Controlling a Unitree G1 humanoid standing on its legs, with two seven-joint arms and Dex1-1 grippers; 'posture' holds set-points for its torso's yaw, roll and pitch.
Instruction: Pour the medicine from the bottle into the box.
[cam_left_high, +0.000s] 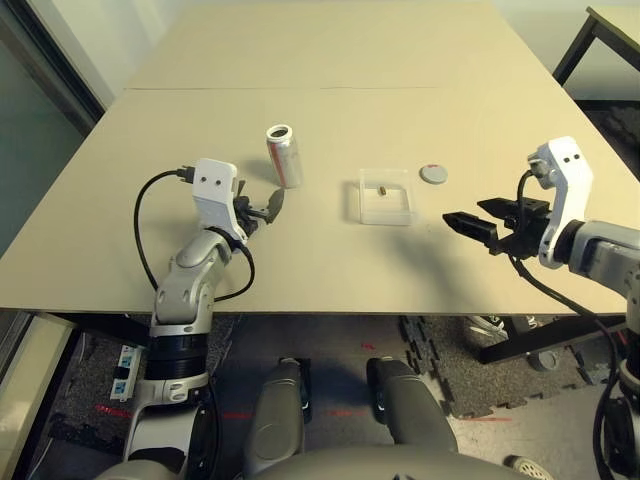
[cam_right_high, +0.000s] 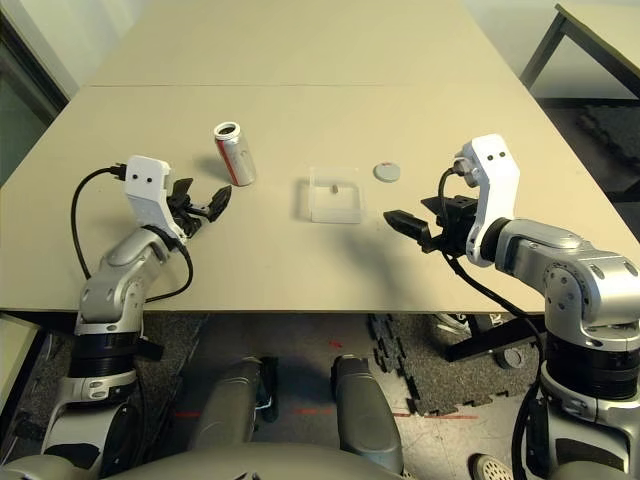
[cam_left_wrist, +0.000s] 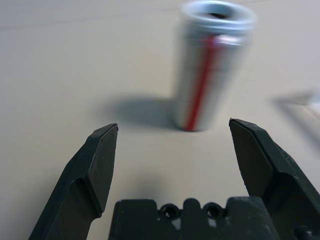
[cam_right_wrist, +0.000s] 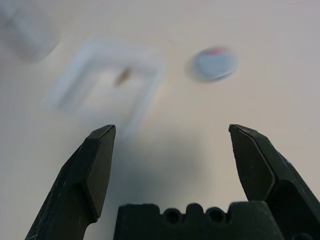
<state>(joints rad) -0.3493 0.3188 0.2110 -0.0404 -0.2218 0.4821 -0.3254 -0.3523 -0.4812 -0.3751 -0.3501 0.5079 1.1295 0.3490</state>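
Note:
The silver-grey bottle (cam_left_high: 284, 156) with a white-and-red label stands upright on the table, its mouth uncovered. My left gripper (cam_left_high: 268, 207) is open just in front of it, a short gap away, and the left wrist view has the bottle (cam_left_wrist: 210, 65) beyond the spread fingers. To the right lies the clear square box (cam_left_high: 385, 197) with a tiny brownish pill, the medicine (cam_left_high: 383, 189), inside it. My right gripper (cam_left_high: 463, 213) is open and empty to the right of the box, pointing toward it. In the right wrist view the box (cam_right_wrist: 107, 80) and the medicine (cam_right_wrist: 123, 75) lie ahead.
The round grey cap (cam_left_high: 433, 173) with a red mark lies flat on the table just beyond the box's right corner. The tan table (cam_left_high: 320, 60) stretches far back with bare surface. A dark table leg (cam_left_high: 580, 45) stands at the far right.

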